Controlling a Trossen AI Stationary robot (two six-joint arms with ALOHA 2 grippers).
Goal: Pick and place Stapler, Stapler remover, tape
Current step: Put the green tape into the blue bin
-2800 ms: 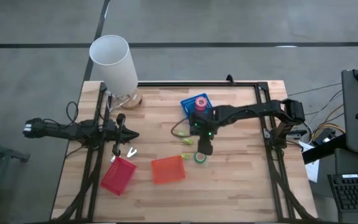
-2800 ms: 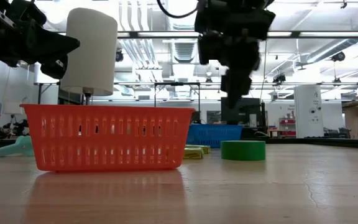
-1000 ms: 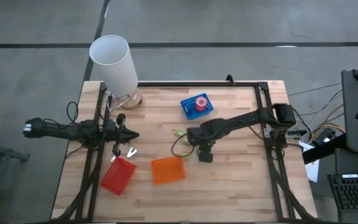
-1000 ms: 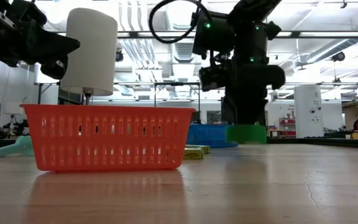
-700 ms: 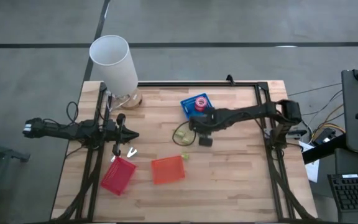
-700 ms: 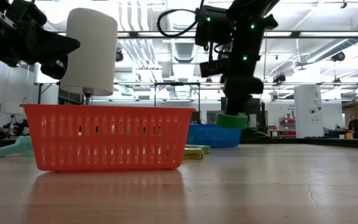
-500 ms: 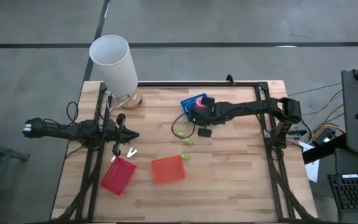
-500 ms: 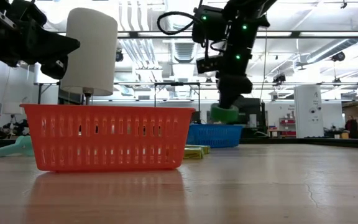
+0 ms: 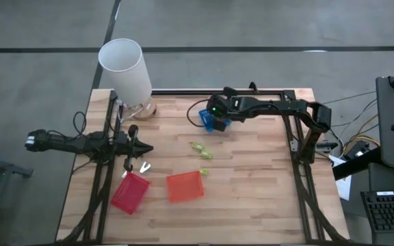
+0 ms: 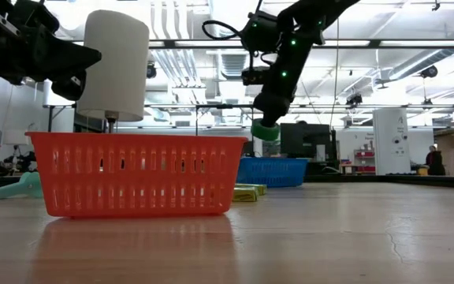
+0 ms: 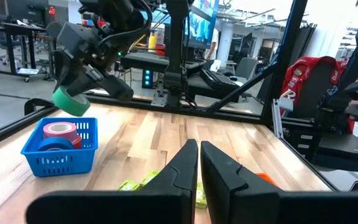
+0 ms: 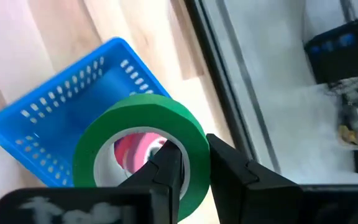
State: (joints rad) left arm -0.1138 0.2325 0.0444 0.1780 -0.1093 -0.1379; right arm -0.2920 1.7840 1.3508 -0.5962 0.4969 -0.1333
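Directly above the blue basket [image 9: 213, 120], upper centre of the high view, the right jaws [image 12: 188, 165] are pinching the green tape roll's [image 12: 143, 134] wall; the left jaws [image 11: 199, 163], closed and empty, are waiting mid-left.

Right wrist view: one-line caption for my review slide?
Right gripper holds a green tape roll above the blue basket, a pink roll visible through its hole.

Legible marking: single white letter "R" noted on red chair back [image 11: 307, 81], left wrist view. Further white lettering on same chair too small to read. No other readable text, labels or numbers found.
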